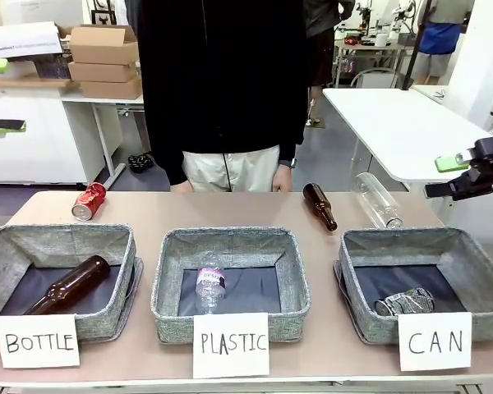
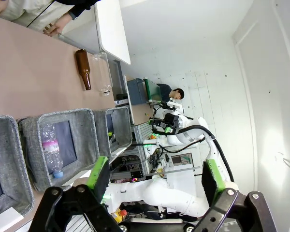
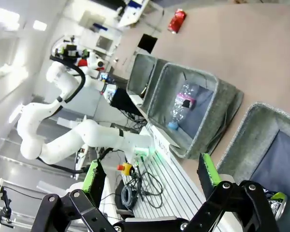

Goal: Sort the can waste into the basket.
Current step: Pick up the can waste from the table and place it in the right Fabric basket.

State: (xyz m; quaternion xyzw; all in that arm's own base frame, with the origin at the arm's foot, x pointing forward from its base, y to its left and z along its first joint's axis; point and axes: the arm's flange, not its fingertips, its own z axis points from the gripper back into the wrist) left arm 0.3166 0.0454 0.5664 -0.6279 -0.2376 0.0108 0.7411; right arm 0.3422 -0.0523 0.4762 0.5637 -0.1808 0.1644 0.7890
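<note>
The dented can [image 1: 405,302] lies in the near-right basket [image 1: 355,246] carded CAN. Farther back, the red can [image 1: 89,201] lies on its side on the table [image 1: 230,215], far left. The left gripper [image 2: 155,174] and right gripper [image 3: 151,173] both gape wide, holding nothing.

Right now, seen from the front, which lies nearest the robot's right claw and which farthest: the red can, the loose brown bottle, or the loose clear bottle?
Counting from the right claw:
1. Clear plastic bottle, lying at the right, just left of the claw.
2. Brown glass bottle, lying loose left of that, nearer the middle.
3. Red can, far over at the left end.
</note>
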